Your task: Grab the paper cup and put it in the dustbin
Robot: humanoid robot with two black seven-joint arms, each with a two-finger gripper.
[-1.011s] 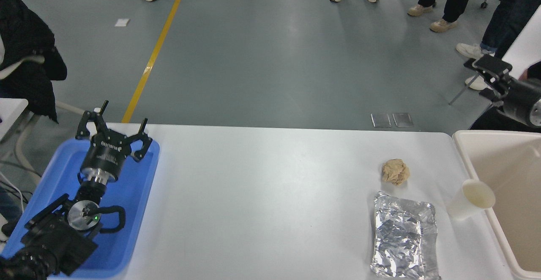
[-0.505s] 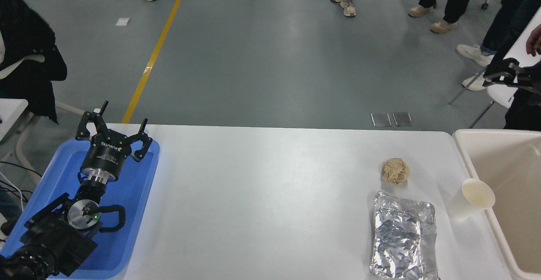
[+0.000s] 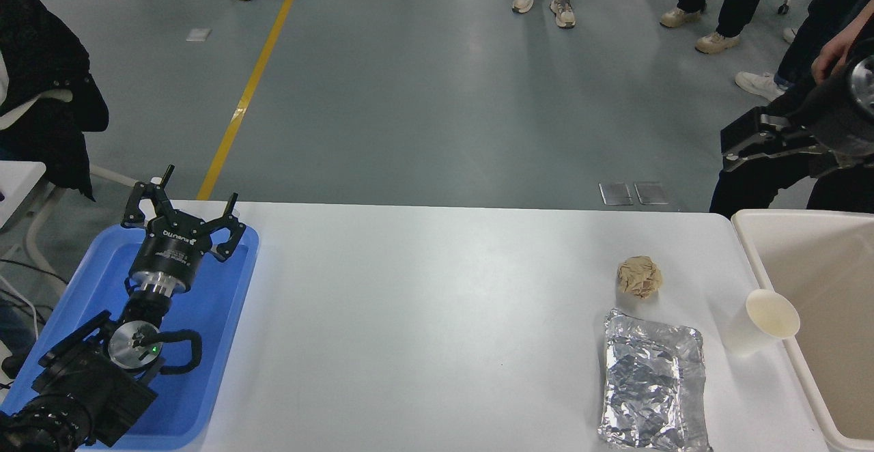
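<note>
The paper cup (image 3: 758,327) stands upright on the white table (image 3: 437,315) at the right, close beside the left rim of the cream dustbin (image 3: 752,250). My right gripper (image 3: 729,146) is high at the right edge, beyond the table's far edge, well above and behind the cup. Its fingers point left, look open and hold nothing. My left gripper (image 3: 184,205) is parked open over the blue tray (image 3: 218,343) at the lower left.
A crumpled brown paper ball (image 3: 639,276) lies left of the cup. A crinkled foil tray (image 3: 652,384) lies at the front, left of the cup. People stand on the floor beyond the table; a person's hand (image 3: 829,56) is near my right arm.
My right gripper has swung back in from the right edge and now sits higher and further left, with its fingers pointing left. The cup and the left arm have not moved.
</note>
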